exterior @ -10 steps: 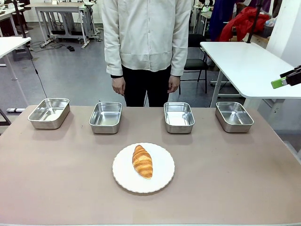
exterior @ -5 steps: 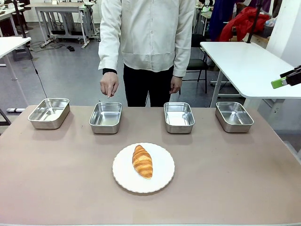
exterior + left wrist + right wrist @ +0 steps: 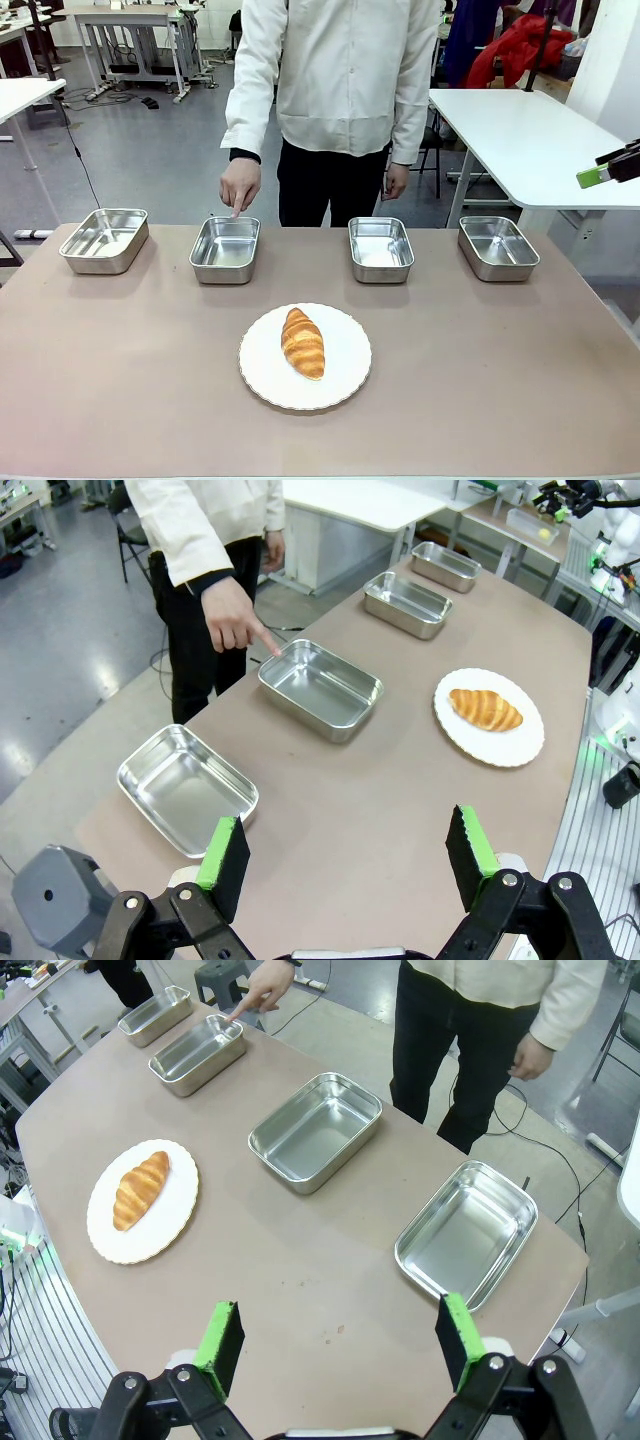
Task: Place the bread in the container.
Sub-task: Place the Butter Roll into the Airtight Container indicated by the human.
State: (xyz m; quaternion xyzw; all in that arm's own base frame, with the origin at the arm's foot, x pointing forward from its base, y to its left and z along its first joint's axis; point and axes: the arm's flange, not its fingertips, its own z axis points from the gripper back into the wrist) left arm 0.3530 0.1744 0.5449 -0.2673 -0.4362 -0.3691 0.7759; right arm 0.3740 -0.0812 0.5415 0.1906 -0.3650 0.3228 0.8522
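The bread (image 3: 303,343) lies on a round white plate (image 3: 345,385) with a wavy rim. The plate sits about midway between the left and right edges of the table (image 3: 120,390) and rather nearer the robot's edge than the far one. The bread's length runs roughly from the far edge toward the near edge, a little slanted, and nothing touches it but the plate. Four shiny steel trays stand in a row along the far edge, well apart from the plate. The container (image 3: 222,274) is the second from the robot's left, its bottom bare and bright. The left end tray (image 3: 100,264) sits by the far left corner, turned slightly askew. The third tray (image 3: 381,272) and the right end tray (image 3: 497,268) stand toward the far right corner. A person in a pale overshirt and dark trousers stands at the far edge. The person's pointing hand (image 3: 239,186) has its forefinger stretched down at the container's far rim, and whether the fingertip touches the metal cannot be told. The person's other hand (image 3: 397,181) hangs loose at the side. The left gripper (image 3: 345,845) hangs high above the left end of the table, its green pads spread wide apart with nothing between them. The right gripper (image 3: 338,1332) hangs above the right end, also spread wide and holding nothing.
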